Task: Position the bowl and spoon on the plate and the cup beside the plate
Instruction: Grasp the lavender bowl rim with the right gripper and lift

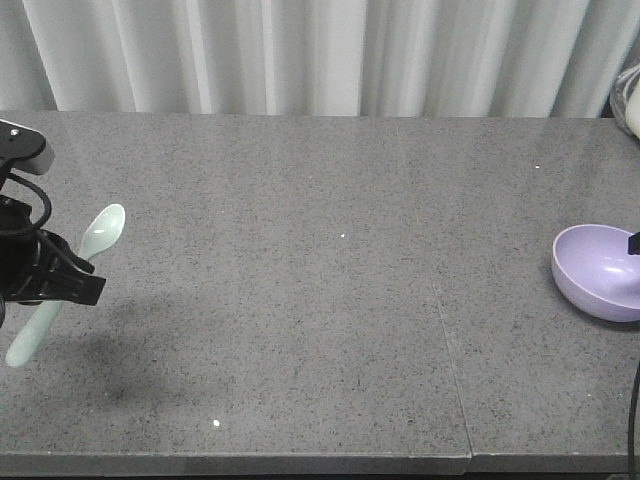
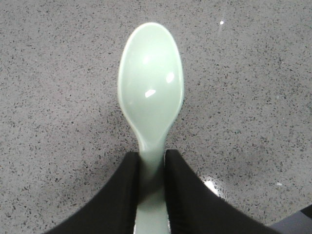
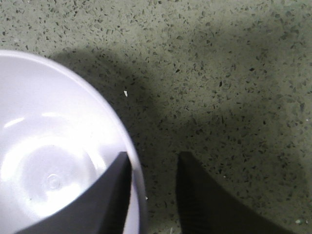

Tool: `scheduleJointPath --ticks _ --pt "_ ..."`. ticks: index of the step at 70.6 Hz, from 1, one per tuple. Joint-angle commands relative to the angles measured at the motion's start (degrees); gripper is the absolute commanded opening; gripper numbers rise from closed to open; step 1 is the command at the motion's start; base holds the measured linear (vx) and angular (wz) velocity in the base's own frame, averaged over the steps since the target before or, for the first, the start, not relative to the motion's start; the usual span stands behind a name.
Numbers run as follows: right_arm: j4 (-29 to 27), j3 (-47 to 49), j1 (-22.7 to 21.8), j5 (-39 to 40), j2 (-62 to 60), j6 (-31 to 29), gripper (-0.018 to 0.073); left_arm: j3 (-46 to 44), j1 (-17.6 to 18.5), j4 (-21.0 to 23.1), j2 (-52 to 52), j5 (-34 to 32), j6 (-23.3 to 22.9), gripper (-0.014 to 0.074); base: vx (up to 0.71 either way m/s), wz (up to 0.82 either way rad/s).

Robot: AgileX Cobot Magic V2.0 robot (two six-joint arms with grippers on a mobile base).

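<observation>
The mint-green spoon (image 1: 103,230) hangs tilted above the table at the far left, bowl end up and away from me. My left gripper (image 1: 70,280) is shut on its handle. In the left wrist view the spoon (image 2: 151,83) points forward out of the gripper (image 2: 152,156), both black fingers pressed on the neck. The lavender bowl (image 1: 598,272) sits at the far right edge. My right gripper (image 3: 153,158) straddles the bowl's (image 3: 53,146) rim, one finger inside and one outside with a gap, so it is open. The plate and the cup are out of view.
A grey speckled table (image 1: 330,300) has a seam (image 1: 450,350) right of centre and a front edge along the bottom. White curtains (image 1: 320,50) hang behind it. A pale object (image 1: 630,110) and a dark cable (image 1: 634,420) show at the right edge.
</observation>
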State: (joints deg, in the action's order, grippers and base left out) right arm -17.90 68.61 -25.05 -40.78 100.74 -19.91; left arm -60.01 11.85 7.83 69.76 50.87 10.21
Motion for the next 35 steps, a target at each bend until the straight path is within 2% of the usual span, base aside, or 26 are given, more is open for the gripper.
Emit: scheduleJointPath --ticks 1,11,24,35 --pt "-0.8 1.8 -0.3 1.7 -2.5 -1.0 0.0099 -1.3 0.2 1.0 -1.5 -2.9 -0.2 0.008 0.0 0.0" --pt "-0.8 1.8 -0.3 1.0 -3.7 -1.9 -0.0016 -1.3 0.2 1.0 -1.5 -2.9 -0.2 0.008 0.0 0.0" --pt "-4.3 1.8 0.4 -0.7 -7.9 -2.3 -0.001 -1.3 0.2 1.0 -1.5 -2.9 -0.2 0.008 0.0 0.0" --pt "-7.1 1.8 5.9 -4.5 -12.7 -4.6 -0.0006 -1.3 0.2 1.0 -1.5 -2.9 -0.2 0.008 0.0 0.0"
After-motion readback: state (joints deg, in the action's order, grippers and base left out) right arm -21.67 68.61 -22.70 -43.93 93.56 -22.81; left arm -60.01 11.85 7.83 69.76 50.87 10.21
